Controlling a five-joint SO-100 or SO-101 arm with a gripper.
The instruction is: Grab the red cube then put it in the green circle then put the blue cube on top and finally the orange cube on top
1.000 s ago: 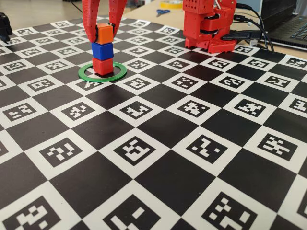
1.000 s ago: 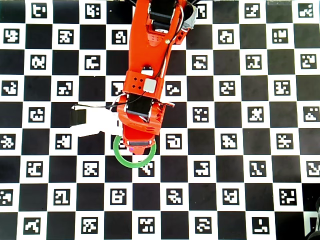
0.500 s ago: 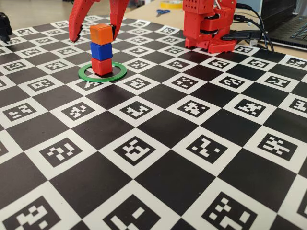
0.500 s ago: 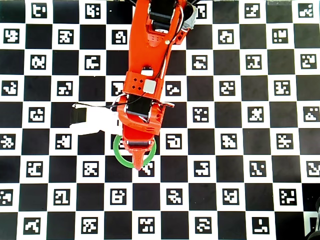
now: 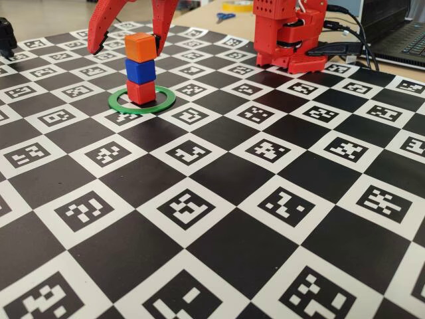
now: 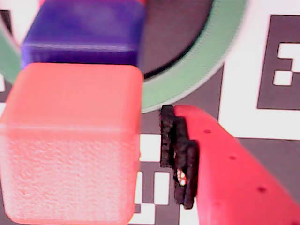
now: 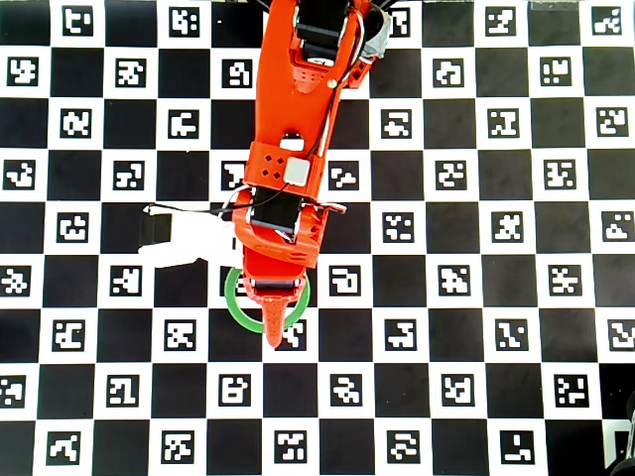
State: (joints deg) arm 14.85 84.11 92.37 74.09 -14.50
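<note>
Checkerboard mat (image 5: 219,246) of black squares and white squares printed with coded markers, covering most of the tabletop; beyond its far edge in the fixed view, a red robot base (image 5: 289,33), dark cables (image 5: 352,26), and blue-handled scissors (image 5: 225,16) on bare wood.

Standing on the mat, a green circle (image 5: 166,98), thin and flat, open in the middle; inside it a red cube (image 5: 141,92); stacked squarely on that, a blue cube (image 5: 141,70); topmost, an orange cube (image 5: 140,46), upright and roughly aligned with the two below.

Gripper (image 5: 126,43) spread wide around the top of the stack; one finger tip out to the left of the orange cube in the fixed view, well clear of it; the other close behind the cube's right edge, whether touching cannot be told from that angle.

Seen from the wrist view: orange cube (image 6: 70,145) large and near, blue cube (image 6: 82,33) beneath it, arc of the green circle (image 6: 197,70) further down; red finger with a black pad (image 6: 178,154) beside the orange cube, a narrow gap of mat visible between them; nothing held.

From the overhead view: arm (image 7: 298,139) reaching down the middle of the mat, hiding the stack; green circle (image 7: 233,302) partly showing on both sides of the gripper (image 7: 273,317); pointed red tip past the circle's lower edge.
</note>
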